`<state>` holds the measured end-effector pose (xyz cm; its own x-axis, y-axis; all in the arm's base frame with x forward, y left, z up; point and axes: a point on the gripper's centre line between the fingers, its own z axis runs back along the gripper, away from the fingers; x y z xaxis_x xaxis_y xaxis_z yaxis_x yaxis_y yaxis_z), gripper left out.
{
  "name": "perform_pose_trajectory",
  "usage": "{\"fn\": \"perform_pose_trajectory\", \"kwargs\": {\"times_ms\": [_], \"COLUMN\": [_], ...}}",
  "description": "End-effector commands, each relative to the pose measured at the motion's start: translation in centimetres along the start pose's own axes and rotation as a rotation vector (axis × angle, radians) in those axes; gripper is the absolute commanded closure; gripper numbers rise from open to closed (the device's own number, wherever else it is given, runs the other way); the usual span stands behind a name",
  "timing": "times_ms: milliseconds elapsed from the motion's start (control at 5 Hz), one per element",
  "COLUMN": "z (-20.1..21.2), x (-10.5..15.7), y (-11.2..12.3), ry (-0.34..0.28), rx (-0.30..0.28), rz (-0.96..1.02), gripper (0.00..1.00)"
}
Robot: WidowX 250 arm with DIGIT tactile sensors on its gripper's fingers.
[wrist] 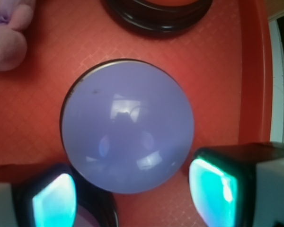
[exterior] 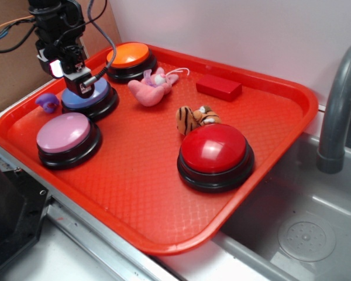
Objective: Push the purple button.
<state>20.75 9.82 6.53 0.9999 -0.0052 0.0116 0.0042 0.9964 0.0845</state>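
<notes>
At the far left of the red tray [exterior: 164, 234], a tiny purple toy [exterior: 47, 103] is seen near the rim, with the pink-mauve button [exterior: 67, 134] nearer the camera. Just right of the toy sits the purple button [exterior: 88, 96], its periwinkle dome on a black base, at the far-left part of the tray. The gripper [exterior: 82, 82] is positioned close to it but not yet centred over it; in the exterior view the fingertips appear to be at or just above the dome, though contact cannot be confirmed. In the wrist view the purple button [wrist: 128, 125] fills the centre, and the two fingers [wrist: 213, 191] are seen spread apart at the lower edge, one on each side, with nothing held between them.

Further right, an orange button [exterior: 128, 55] stands at the far edge, then a pink plush toy [exterior: 149, 88], a tiger toy [exterior: 196, 117], a red block [exterior: 219, 86] and the large red button [exterior: 215, 152].

The approach and alignment are judged not yet complete. Lining up over the dome, and then the downward press itself, is what seems left; whether the dome is already depressed cannot be told.
</notes>
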Motion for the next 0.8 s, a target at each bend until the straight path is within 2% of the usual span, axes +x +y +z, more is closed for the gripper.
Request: {"fn": "perform_pose_trajectory", "kwargs": {"times_ms": [0,200,400,600], "z": [-1.4,-2.3,-1.0,3.9], "x": [4.4,4.1,3.3,1.7], "y": [1.2,0.1,-0.3,0.2], "ry": [-0.056,-0.014,-0.021,-0.105], "rx": [0.038,0.042,0.052,0.053], "rz": [0.000,-0.021,-0.023,0.027], "gripper": [0.00,0.00,0.00,0.00]}}
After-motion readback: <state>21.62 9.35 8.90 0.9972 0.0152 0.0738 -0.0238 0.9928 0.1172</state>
